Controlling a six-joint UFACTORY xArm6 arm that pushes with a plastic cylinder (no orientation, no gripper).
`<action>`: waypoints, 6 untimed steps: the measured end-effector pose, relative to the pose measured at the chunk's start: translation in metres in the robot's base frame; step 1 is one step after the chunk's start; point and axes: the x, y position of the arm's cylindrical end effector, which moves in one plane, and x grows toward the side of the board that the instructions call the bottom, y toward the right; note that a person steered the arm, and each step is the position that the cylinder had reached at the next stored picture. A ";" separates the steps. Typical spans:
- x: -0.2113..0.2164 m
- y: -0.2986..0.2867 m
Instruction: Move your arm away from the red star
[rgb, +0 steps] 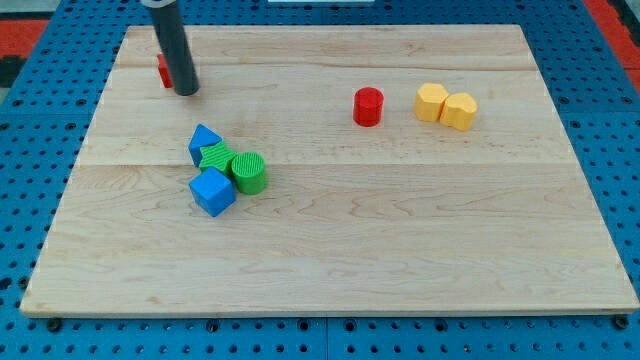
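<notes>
Your tip (186, 91) stands touching the red star (163, 69), mostly hiding it; no pincer exists here, so back off across the surface (400, 230).

- red cylinder (368, 106), at the board's one o'clock
- two yellow blocks (446, 106), touching, at its three o'clock
- blue triangular block (203, 140), green block (216, 157), green cylinder (249, 172), blue cube (212, 191), clustered at nine o'clock
- wooden board (400, 240)

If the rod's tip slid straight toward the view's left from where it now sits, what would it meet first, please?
My tip would meet the red block first; it sits immediately left, mostly hidden behind the rod, so contact is unclear.
</notes>
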 end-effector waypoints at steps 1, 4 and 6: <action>-0.043 -0.012; -0.032 0.026; -0.039 -0.007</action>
